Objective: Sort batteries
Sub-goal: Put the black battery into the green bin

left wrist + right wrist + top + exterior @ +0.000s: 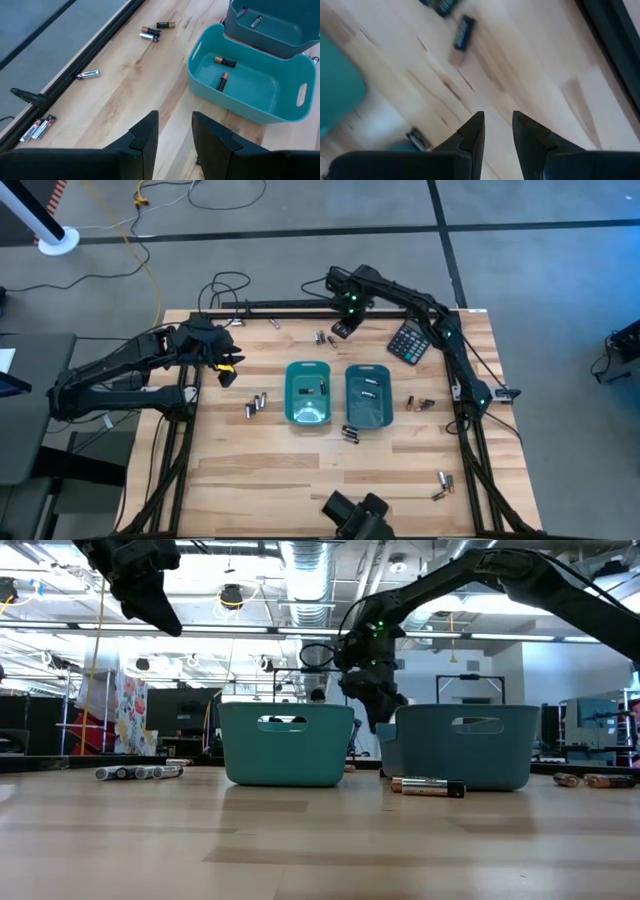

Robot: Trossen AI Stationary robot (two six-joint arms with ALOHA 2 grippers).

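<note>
Two teal trays stand mid-table, the left one [307, 392] and the right one [367, 395]; each holds two batteries [221, 80] [255, 21]. Other batteries lie loose on the wood: a small cluster [322, 337] near the far edge, a group [257, 403] left of the trays, some [350, 434] in front of them, others [420, 404] to their right. My right gripper [343, 328] hangs open, pointing down, just right of the far cluster [462, 32], nothing between its fingers. My left gripper [225, 360] hovers open and empty, high at the table's left [175, 135].
A black calculator [408, 342] lies at the far right. More batteries [441, 485] lie near the front right corner, and one [275, 323] by the far rail. Bare wood stretches across the near half of the table [300, 480].
</note>
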